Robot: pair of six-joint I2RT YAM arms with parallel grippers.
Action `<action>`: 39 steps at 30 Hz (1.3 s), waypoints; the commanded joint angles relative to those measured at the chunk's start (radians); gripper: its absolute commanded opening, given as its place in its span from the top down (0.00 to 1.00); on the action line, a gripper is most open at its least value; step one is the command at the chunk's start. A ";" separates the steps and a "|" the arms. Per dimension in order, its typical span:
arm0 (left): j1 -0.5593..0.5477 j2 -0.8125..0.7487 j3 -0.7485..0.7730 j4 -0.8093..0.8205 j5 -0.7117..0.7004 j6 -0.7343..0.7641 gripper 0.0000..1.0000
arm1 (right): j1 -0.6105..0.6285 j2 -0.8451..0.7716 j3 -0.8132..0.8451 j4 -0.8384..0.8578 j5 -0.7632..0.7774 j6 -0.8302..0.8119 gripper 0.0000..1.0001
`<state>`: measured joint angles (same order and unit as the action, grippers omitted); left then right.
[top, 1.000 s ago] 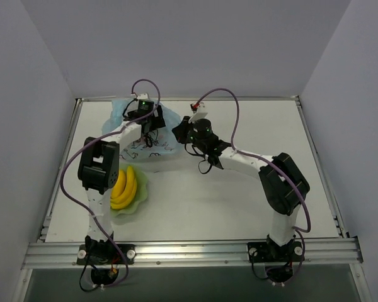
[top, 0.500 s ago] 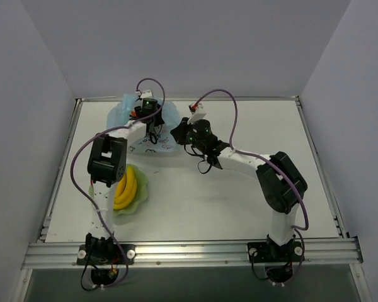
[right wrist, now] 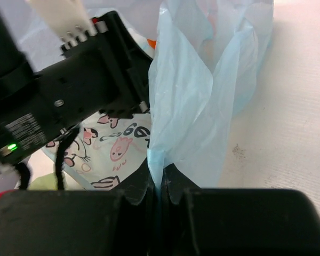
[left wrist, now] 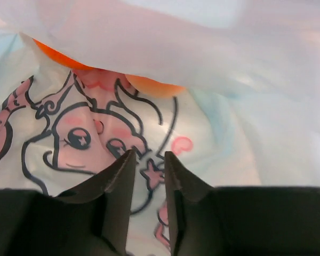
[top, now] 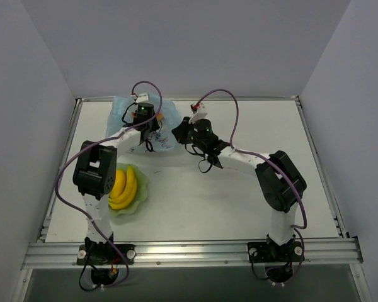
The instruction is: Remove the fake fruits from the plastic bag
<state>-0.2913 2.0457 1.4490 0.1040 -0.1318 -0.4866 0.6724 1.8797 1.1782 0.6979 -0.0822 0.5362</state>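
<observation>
Right pincer (right wrist: 159,173) was clamped tight on a fold of the blue bag (right wrist: 202,117), which stood up right ahead of it. Left pincer (left wrist: 148,160) was only a narrow crack apart, gripping nothing, down inside the bag with the orange (left wrist: 154,87) just ahead of its tips.

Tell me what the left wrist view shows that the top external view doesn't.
Left wrist only: a close view of the round orange fake fruit tucked under a fold of the light-blue translucent plastic bag, just ahead of the left gripper, whose jaws stand slightly apart. Top external only: the yellow plastic banana bunch lying in the pale green wavy-edged bowl, and the right gripper at the bag's right edge. Both: the orange fruit and the cartoon-printed bag itself.
</observation>
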 commanded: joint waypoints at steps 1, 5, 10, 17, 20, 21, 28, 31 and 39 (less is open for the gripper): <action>-0.029 -0.143 -0.006 0.039 -0.037 -0.033 0.73 | -0.008 0.001 0.025 0.060 0.019 0.030 1.00; -0.025 -0.093 0.069 -0.053 -0.074 -0.009 0.30 | -0.005 -0.030 -0.009 0.077 0.012 0.044 1.00; -0.017 0.050 0.240 -0.159 -0.060 0.017 0.19 | -0.005 -0.065 -0.012 0.057 -0.020 0.039 1.00; -0.005 0.175 0.404 -0.171 -0.060 0.072 0.11 | -0.016 -0.071 0.000 0.043 -0.056 0.033 1.00; 0.000 0.220 0.464 -0.144 -0.064 0.105 0.03 | -0.016 -0.047 0.015 0.040 -0.090 0.031 1.00; 0.003 0.237 0.476 -0.139 -0.066 0.115 0.03 | -0.016 -0.042 0.018 0.038 -0.096 0.031 1.00; 0.017 0.294 0.519 -0.044 -0.035 0.106 0.06 | -0.022 -0.011 0.044 0.035 -0.120 0.027 1.00; 0.017 0.228 0.427 0.052 -0.031 0.085 0.04 | -0.036 0.001 0.057 0.017 -0.091 0.004 1.00; 0.032 -0.060 0.113 0.209 -0.083 0.014 0.22 | -0.054 -0.036 0.012 0.026 -0.068 0.005 1.00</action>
<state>-0.2790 2.1582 1.5955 0.1741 -0.1776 -0.4171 0.6270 1.8797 1.1946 0.6907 -0.1623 0.5522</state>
